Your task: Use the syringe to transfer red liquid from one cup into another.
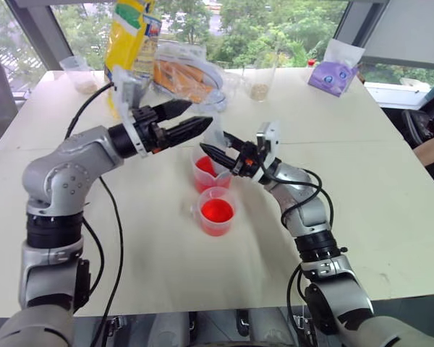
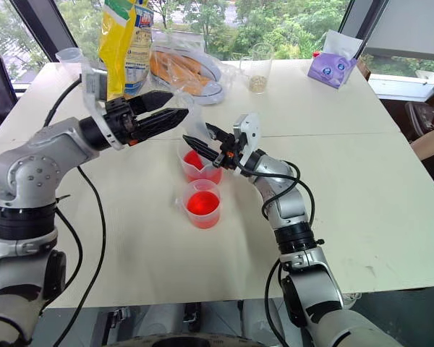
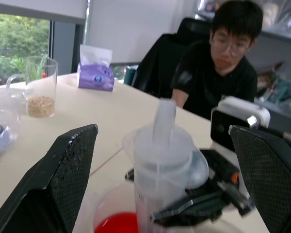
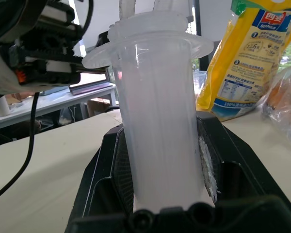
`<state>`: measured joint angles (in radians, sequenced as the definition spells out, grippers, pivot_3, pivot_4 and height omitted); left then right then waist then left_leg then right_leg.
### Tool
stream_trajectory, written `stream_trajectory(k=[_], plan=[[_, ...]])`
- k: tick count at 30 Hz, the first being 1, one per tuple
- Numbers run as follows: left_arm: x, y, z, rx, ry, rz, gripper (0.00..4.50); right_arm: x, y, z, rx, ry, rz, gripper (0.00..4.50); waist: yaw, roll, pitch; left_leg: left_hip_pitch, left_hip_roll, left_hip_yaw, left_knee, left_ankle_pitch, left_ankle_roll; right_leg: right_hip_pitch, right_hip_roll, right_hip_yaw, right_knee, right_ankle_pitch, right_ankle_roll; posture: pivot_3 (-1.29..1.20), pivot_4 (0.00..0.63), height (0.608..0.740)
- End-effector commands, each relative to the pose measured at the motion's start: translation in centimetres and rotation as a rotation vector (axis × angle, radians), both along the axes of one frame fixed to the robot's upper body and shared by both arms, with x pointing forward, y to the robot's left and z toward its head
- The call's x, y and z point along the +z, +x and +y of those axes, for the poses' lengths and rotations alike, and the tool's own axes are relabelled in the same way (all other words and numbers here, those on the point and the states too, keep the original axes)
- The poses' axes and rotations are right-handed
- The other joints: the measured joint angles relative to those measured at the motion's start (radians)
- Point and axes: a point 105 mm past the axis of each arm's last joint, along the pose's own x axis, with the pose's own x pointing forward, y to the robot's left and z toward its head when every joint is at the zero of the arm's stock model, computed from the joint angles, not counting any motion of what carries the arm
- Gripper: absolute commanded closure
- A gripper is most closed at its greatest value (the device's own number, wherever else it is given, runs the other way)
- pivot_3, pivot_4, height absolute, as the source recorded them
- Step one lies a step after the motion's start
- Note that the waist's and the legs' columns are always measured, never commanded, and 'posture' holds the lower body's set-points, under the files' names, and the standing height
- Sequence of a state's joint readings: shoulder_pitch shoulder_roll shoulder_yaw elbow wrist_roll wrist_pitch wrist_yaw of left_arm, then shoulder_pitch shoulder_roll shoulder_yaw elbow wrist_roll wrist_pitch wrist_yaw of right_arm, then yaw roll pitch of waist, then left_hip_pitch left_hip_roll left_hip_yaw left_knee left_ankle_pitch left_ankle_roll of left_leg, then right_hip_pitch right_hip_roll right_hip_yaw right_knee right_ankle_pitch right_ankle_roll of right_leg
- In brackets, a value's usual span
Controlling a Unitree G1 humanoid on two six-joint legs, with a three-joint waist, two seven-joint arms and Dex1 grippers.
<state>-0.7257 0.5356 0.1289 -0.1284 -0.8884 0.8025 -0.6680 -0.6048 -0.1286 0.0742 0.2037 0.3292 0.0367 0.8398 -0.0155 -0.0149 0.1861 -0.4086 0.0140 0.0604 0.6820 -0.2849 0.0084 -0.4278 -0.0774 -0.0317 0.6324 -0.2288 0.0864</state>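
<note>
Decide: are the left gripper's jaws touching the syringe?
Apart. The left wrist view shows the left gripper open, gaps on both sides of the syringe.

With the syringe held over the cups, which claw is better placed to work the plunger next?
Probably the left. The right claw is shut on the syringe barrel above the far cup. The left claw is open and empty, its fingers either side of the plunger top.

Syringe tip hidden behind right end effector fingers.
</note>
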Motion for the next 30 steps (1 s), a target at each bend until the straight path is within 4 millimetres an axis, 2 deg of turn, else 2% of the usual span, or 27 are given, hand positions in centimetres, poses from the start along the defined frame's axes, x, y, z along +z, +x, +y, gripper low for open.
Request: stream_trajectory(k=[1, 4, 11, 17, 30], plan=[[0.9, 0.0, -0.6, -0.014, -0.005, -0.036, 0.0, 0.1, -0.3, 0.5, 0.017, -0.006, -0.013, 3.06, -0.001, 0.0, 0.0, 0.0, 0.0, 0.0, 0.0, 0.0, 0.0, 0.0, 0.0, 0.0, 0.0, 0.0, 0.0, 0.0, 0.15, 0.74], [0.7, 0.2, -0.8, -0.013, -0.01, -0.03, 0.95, 0.2, -0.3, 0.5, 0.018, -0.006, -0.014, 3.06, -0.001, 0.0, 0.0, 0.0, 0.0, 0.0, 0.0, 0.0, 0.0, 0.0, 0.0, 0.0, 0.0, 0.0, 0.0, 0.0, 0.15, 0.74], [0.3, 0.2, -1.0, -0.026, -0.005, -0.019, 4.49, 0.2, -0.2, 0.5, 0.021, -0.01, -0.013, 3.06, 0.0, 0.0, 0.0, 0.0, 0.0, 0.0, 0.0, 0.0, 0.0, 0.0, 0.0, 0.0, 0.0, 0.0, 0.0, 0.0, 0.15, 0.74], [0.8, 0.2, -0.9, -0.017, 0.002, -0.05, 4.49, -0.1, -0.2, 0.6, 0.034, -0.027, 0.0, 3.06, 0.0, 0.0, 0.0, 0.0, 0.0, 0.0, 0.0, 0.0, 0.0, 0.0, 0.0, 0.0, 0.0, 0.0, 0.0, 0.0, 0.15, 0.74], [4.4, 0.6, 0.5, 0.035, -0.015, -0.162, 4.49, -1.2, -0.7, 0.8, 0.079, -0.078, 0.042, 3.06, 0.0, 0.0, 0.0, 0.0, 0.0, 0.0, 0.0, 0.0, 0.0, 0.0, 0.0, 0.0, 0.0, 0.0, 0.0, 0.0, 0.15, 0.74]])
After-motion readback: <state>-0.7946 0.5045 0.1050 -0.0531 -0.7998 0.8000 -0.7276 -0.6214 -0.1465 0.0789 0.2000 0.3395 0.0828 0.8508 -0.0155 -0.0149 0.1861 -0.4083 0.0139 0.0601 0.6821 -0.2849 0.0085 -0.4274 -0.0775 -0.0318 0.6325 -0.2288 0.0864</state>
